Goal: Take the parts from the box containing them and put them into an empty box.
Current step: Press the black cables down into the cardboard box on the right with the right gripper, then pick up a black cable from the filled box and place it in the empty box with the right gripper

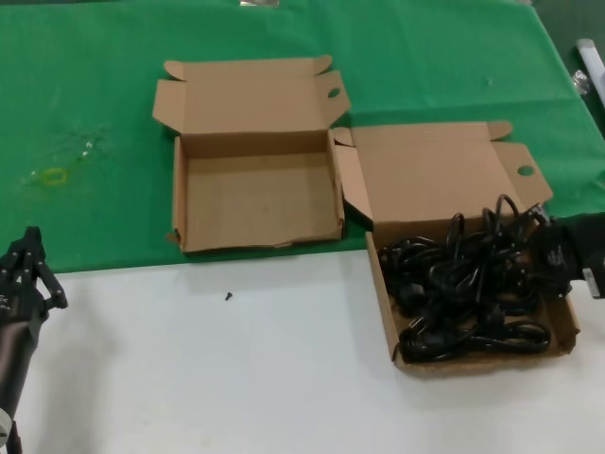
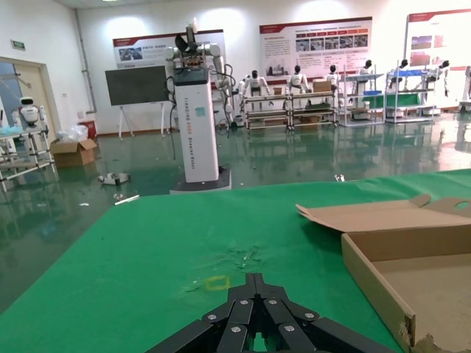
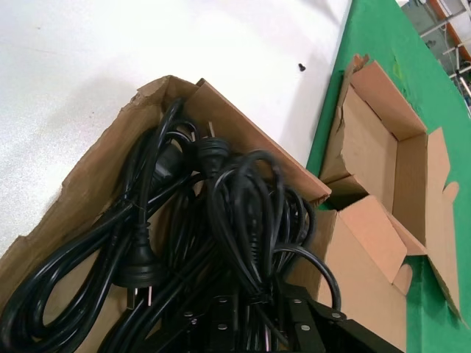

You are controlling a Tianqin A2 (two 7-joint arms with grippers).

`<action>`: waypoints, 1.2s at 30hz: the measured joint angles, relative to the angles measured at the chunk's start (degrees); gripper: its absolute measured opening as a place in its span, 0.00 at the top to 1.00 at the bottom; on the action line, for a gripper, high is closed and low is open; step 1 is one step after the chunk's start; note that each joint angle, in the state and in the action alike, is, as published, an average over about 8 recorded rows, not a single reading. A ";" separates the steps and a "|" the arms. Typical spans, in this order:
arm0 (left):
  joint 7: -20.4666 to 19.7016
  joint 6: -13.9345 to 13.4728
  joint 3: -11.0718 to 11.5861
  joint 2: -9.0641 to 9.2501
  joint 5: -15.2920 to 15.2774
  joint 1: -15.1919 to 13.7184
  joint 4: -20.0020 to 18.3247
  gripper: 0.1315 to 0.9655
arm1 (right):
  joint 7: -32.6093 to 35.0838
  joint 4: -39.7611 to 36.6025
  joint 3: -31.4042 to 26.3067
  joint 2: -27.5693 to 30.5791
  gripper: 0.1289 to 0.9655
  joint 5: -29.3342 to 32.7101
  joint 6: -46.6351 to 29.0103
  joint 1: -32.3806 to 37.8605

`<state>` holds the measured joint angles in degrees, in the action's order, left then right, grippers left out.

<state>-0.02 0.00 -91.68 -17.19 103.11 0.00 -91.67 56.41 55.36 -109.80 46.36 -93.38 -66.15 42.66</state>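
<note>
While the head view hides it, the right tool point(image 3: 254, 323) grasps cords point(image 3: 235, 213); left tool point(image 2: 254, 312) clenched near the worktop's point(image 1: 236, 378) left edge.

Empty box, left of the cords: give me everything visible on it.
The empty box is a shallow brown corrugated cardboard mailer, open and upright on the green cloth. Its hinged lid stands back, with a tuck flap along its far edge and an oval hole in one side flap. The front wall is bent and ragged at the corners. Nothing lies inside. Its right side meets the cord-filled box's flap. Neither hand touches it.
</note>
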 joint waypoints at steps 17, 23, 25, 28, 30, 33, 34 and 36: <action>0.00 0.00 0.00 0.00 0.00 0.00 0.00 0.99 | -15.40 7.89 1.85 4.63 0.90 -1.66 -1.62 -1.14; 0.00 0.00 0.00 0.00 0.00 0.00 0.00 0.99 | -22.51 10.40 2.66 4.38 0.90 -2.15 -0.29 0.01; 0.00 0.00 0.00 0.00 0.00 0.00 0.00 0.99 | -24.37 10.98 2.68 3.76 0.90 -2.07 0.44 0.52; 0.00 0.00 0.00 0.00 0.00 0.00 0.00 0.99 | -26.21 11.57 2.35 2.32 0.90 -1.65 1.65 1.42; 0.00 0.00 0.00 0.00 0.00 0.00 0.00 0.99 | -26.94 11.78 1.87 1.05 0.90 -1.17 2.47 2.11; 0.00 0.00 0.00 0.00 0.00 0.00 0.00 0.99 | -27.64 11.94 0.86 -1.14 0.90 -0.22 3.66 3.24; 0.00 0.00 0.00 0.00 0.00 0.00 0.00 0.99 | -27.86 11.96 0.46 -1.93 0.90 0.13 4.03 3.64; 0.00 0.00 0.00 0.00 0.00 0.00 0.00 0.99 | -28.25 11.91 -0.44 -3.65 0.90 0.92 4.76 4.54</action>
<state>-0.02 0.00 -91.68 -17.19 103.11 0.00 -91.67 28.17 67.27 -110.23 42.72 -92.46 -61.39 47.20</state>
